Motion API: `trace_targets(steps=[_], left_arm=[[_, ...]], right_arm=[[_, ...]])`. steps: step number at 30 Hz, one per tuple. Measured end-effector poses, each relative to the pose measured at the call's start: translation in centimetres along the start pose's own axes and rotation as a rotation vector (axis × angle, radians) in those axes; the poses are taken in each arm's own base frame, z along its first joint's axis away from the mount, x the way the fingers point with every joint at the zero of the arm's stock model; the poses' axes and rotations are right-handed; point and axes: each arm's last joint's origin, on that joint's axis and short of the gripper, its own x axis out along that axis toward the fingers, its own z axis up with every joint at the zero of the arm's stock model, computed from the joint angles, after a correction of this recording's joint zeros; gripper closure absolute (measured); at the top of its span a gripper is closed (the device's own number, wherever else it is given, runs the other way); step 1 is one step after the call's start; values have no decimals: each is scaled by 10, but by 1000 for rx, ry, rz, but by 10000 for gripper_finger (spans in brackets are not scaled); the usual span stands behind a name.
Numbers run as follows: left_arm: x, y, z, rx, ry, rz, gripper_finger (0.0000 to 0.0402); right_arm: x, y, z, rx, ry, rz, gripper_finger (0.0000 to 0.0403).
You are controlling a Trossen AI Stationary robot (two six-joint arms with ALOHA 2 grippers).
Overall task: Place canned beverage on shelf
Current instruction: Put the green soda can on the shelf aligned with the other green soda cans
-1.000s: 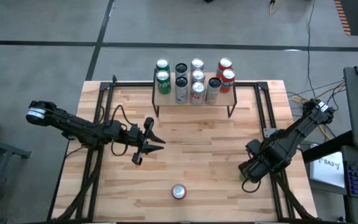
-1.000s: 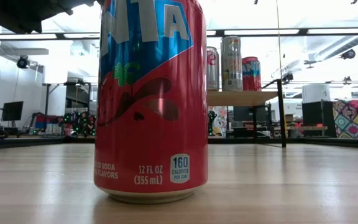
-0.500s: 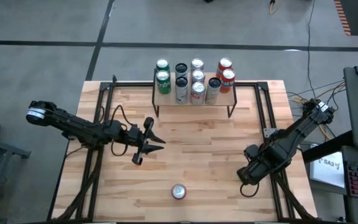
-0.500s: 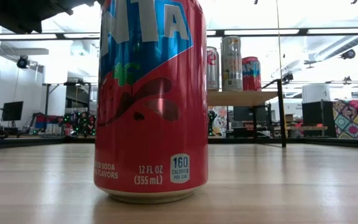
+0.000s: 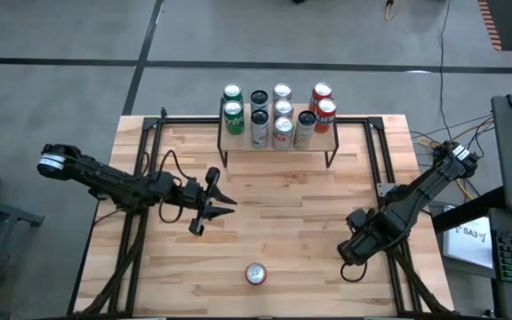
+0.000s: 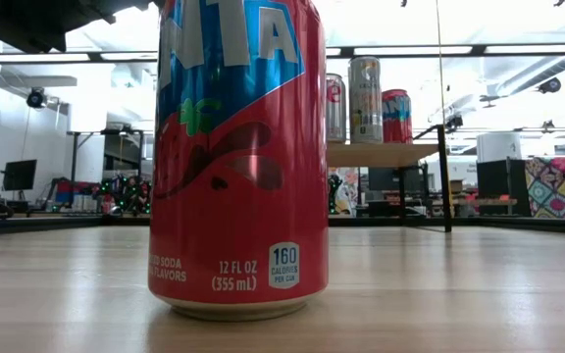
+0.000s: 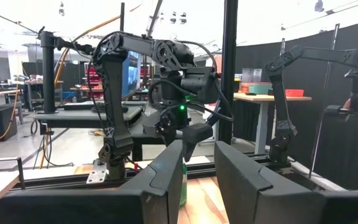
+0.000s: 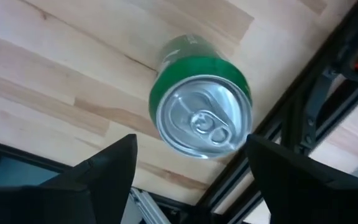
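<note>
A green can (image 8: 201, 121) stands upright on the table near its right edge; it also shows far off in the left wrist view (image 7: 183, 186). My right gripper (image 8: 191, 140) points down over the can, open, one finger on either side of its top without touching it. In the high view that gripper (image 5: 352, 252) hides the can. A red can (image 5: 255, 274) stands upright near the table's front edge and looms close in the low view (image 6: 238, 157). The shelf (image 5: 327, 140) stands at the far edge and carries several cans. My left gripper (image 5: 216, 203) hovers left of centre, nearly closed and holding nothing.
Black frame rails (image 5: 376, 160) run along the table's left and right sides, one close beside the green can (image 8: 303, 112). The shelf top (image 6: 381, 154) is crowded with cans (image 6: 366, 98). Bare tabletop (image 5: 283, 213) lies between the shelf and the red can.
My right gripper has sunk a little and shifted toward the table's near left, tipping further downward over the green can, which it now covers in the high view. The red can and the cans on the shelf have stayed in place.
</note>
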Motion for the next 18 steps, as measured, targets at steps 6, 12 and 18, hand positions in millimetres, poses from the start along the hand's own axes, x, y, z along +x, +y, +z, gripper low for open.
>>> trace_targets(steps=[6,12,18], left_arm=[[0,0,0,0,0,0,324],[0,0,0,0,0,0,324],[0,0,0,0,-1,0,324]], right_arm=[[14,-2,3,-2,9,-5,112],[23,-7,5,-1,8,-48,112],[25,-2,6,-1,-20,-19,112]])
